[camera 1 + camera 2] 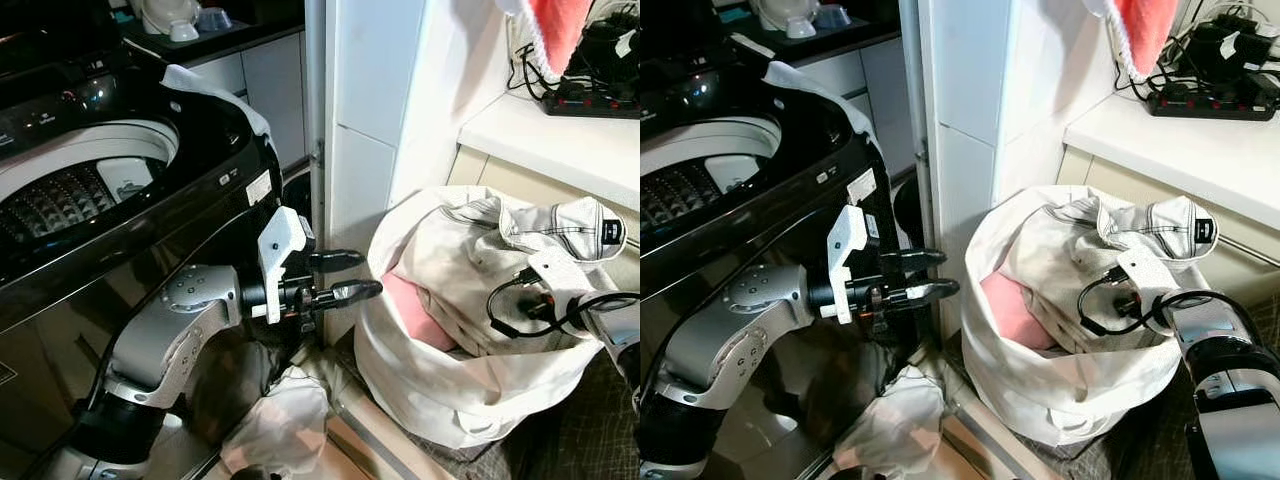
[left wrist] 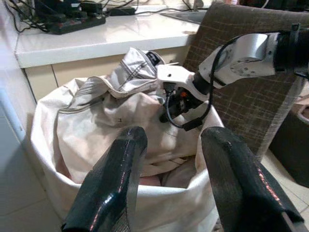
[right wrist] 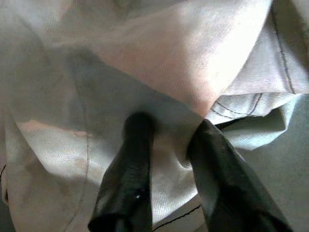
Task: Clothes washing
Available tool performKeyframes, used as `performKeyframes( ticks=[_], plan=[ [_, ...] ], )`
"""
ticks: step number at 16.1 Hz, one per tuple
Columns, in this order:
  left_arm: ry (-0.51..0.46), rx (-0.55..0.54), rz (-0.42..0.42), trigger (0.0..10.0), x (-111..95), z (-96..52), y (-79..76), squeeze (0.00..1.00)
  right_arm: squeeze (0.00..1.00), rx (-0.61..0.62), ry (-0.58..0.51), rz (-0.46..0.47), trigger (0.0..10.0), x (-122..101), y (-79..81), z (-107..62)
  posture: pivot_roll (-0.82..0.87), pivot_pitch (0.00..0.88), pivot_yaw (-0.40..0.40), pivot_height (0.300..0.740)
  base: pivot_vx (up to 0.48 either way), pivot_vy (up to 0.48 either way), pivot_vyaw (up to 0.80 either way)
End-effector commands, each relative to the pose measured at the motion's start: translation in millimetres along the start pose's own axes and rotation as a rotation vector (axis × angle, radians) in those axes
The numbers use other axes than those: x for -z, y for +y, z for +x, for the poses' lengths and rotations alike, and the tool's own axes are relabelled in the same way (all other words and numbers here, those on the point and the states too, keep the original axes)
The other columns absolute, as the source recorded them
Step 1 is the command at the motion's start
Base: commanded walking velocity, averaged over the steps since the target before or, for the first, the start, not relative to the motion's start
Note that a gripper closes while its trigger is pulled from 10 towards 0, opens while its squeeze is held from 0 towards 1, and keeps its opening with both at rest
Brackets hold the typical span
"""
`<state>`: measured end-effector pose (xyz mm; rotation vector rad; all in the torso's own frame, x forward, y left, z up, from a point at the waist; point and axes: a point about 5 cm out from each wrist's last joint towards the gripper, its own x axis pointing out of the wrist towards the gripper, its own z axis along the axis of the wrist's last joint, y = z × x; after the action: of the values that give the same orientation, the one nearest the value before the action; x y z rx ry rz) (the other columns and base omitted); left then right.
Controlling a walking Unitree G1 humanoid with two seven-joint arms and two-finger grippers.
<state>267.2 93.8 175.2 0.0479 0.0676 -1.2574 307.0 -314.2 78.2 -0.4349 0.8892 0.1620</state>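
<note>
A white laundry bag (image 1: 440,390) stands on the floor beside the black top-loading washing machine (image 1: 200,210), whose drum (image 1: 70,195) is open. Inside the bag lie a beige garment (image 1: 470,250) and a pink one (image 1: 415,315). My right gripper (image 3: 171,130) reaches down into the bag from the right. Its fingers (image 3: 130,164) are spread, and their tips are pressed into a fold of the beige cloth. My left gripper (image 1: 365,274) hangs open and empty in front of the washer, pointing at the bag's left rim and just short of it.
A white cloth (image 1: 215,90) drapes over the washer's rim. Another pale cloth (image 1: 285,420) lies on the floor under my left arm. A counter (image 1: 560,135) with a power strip (image 1: 590,100) and a hanging red towel (image 1: 555,30) is behind the bag. A white wall corner (image 1: 340,120) separates washer and bag.
</note>
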Motion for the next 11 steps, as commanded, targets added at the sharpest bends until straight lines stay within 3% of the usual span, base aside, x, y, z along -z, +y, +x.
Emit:
performKeyframes(
  ticks=[1, 3, 5, 7, 9, 10, 11],
  plan=[
    [-0.011, -0.025, 0.039, 10.0, -6, 3.1, 4.0, 0.0, 0.0, -0.007, -0.073, 0.013, 0.0, -18, -1.5, -2.8, 0.02, 0.0, 0.028, 0.74, 0.0, 0.0, 0.0],
    [-0.049, -0.072, 0.03, 10.0, -10, 2.8, 7.4, 0.0, 0.0, -0.048, -0.149, 0.071, 0.0, -32, -1.4, -8.5, 0.02, 0.0, 0.024, 0.74, 0.0, 0.0, 0.0],
    [-0.105, -0.211, 0.058, 10.0, -15, -0.1, 21.1, 0.0, 0.0, -0.084, -0.233, 0.117, 0.0, -47, -2.1, -17.4, 0.03, 0.0, 0.019, 0.74, 0.0, 0.0, 0.0],
    [-0.158, -0.279, 0.078, 10.0, -24, -3.6, 28.0, 0.0, 0.0, -0.121, -0.322, 0.159, 0.0, -62, -3.5, -29.5, 0.03, 0.0, 0.015, 0.74, 0.0, 0.0, 0.0],
    [-0.282, -0.357, 0.117, 10.0, -46, -6.2, 35.3, 0.0, 0.0, -0.263, -0.622, 0.235, 0.0, -112, -2.3, -76.2, 0.03, 0.0, 0.014, 0.74, 0.0, 0.0, 0.0],
    [-0.3, -0.359, 0.111, 10.0, -49, -5.9, 35.8, 0.0, 0.0, -0.292, -0.676, 0.25, 0.0, -121, -1.5, -85.1, 0.03, 0.0, 0.014, 0.74, 0.0, 0.0, 0.0],
    [-0.348, -0.308, 0.089, 10.0, -61, -0.1, 32.6, 1.0, 0.0, -0.426, -0.874, 0.306, 0.0, -155, 3.5, -123.4, 0.03, 0.0, 0.015, 0.74, 0.0, 0.0, 0.0]
  ],
)
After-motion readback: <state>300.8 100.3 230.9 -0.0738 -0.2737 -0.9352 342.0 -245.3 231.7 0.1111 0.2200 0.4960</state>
